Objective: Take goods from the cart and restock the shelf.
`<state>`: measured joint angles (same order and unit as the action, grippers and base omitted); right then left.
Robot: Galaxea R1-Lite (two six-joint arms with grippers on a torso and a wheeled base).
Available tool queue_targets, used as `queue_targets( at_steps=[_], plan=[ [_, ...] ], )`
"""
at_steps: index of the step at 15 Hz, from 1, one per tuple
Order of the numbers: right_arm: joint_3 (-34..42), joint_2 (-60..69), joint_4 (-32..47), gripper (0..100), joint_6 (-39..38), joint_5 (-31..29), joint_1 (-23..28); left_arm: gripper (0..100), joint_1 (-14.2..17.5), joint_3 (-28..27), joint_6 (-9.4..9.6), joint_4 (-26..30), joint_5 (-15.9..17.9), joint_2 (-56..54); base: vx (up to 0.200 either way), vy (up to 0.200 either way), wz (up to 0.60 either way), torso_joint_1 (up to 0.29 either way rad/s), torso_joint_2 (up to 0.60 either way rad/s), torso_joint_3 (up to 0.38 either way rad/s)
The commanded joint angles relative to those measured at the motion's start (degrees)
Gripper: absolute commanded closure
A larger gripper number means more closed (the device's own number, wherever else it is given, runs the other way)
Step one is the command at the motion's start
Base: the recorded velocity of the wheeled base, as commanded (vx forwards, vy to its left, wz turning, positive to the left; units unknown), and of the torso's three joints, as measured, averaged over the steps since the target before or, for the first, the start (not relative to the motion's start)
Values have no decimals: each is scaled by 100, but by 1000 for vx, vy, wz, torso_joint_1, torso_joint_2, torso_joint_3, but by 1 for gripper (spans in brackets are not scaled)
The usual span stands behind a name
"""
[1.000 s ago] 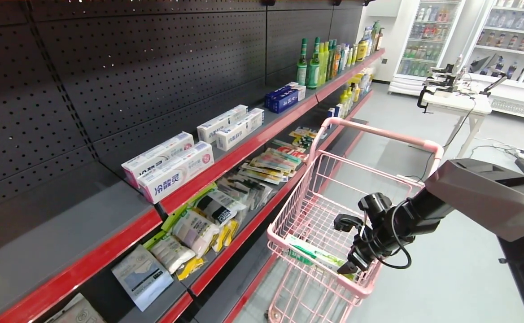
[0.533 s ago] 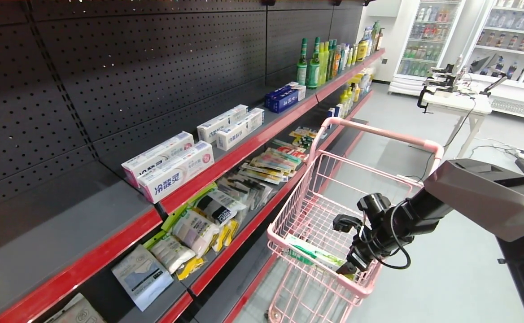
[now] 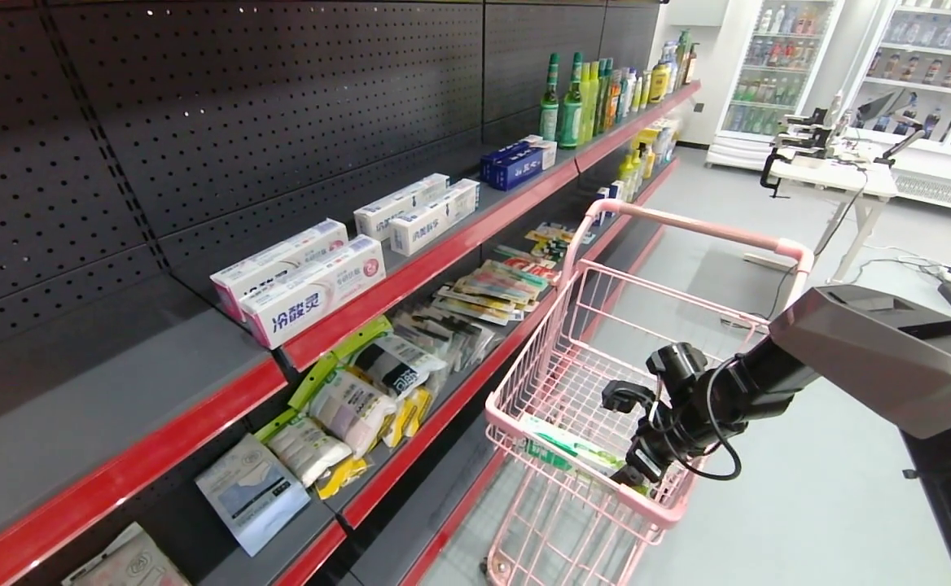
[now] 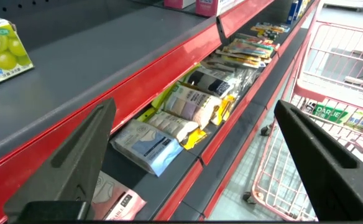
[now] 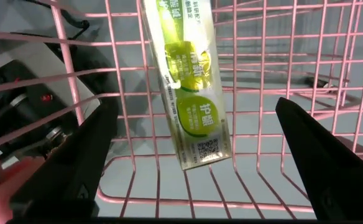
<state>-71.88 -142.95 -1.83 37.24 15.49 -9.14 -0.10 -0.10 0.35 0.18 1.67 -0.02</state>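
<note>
A pink wire cart [image 3: 691, 230] stands beside the shelf [image 3: 125, 407]. In its basket lies a long green-and-white box [image 3: 571, 450], which the right wrist view shows from straight above on the wire floor [image 5: 192, 93]. My right gripper [image 3: 624, 474] is inside the basket's near corner, open, with its fingers [image 5: 76, 168] on either side of the box's near end and not touching it. My left gripper [image 4: 194, 168] is open and holds nothing, level with the shelf's red front edge [image 4: 150, 81].
Toothpaste boxes [image 3: 313, 285] and bottles [image 3: 581, 102] line the upper shelf, with bare grey shelf to their left. A green juice carton [image 4: 2, 42] stands there. Packets [image 3: 361, 399] fill the lower shelf. A white table [image 3: 834, 175] and coolers stand behind the cart.
In the head view, the shelf goods and the cart's handle shifted up a little. The right gripper stays in the cart's near corner, a touch deeper over the box.
</note>
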Motion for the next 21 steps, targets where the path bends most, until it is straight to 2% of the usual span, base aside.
queue_targets(
  at_steps=[1, 21],
  plan=[
    [-11, 4, -2, 0, 2, -3, -61, 0, 1, 1, 0, -1, 0, 2, 0, 0, 0, 0, 0, 0],
    [-99, -40, -2, 0, 20, -55, -9, 0, 1, 1, 0, -1, 0, 2, 0, 0, 0, -47, 122, 75]
  ],
)
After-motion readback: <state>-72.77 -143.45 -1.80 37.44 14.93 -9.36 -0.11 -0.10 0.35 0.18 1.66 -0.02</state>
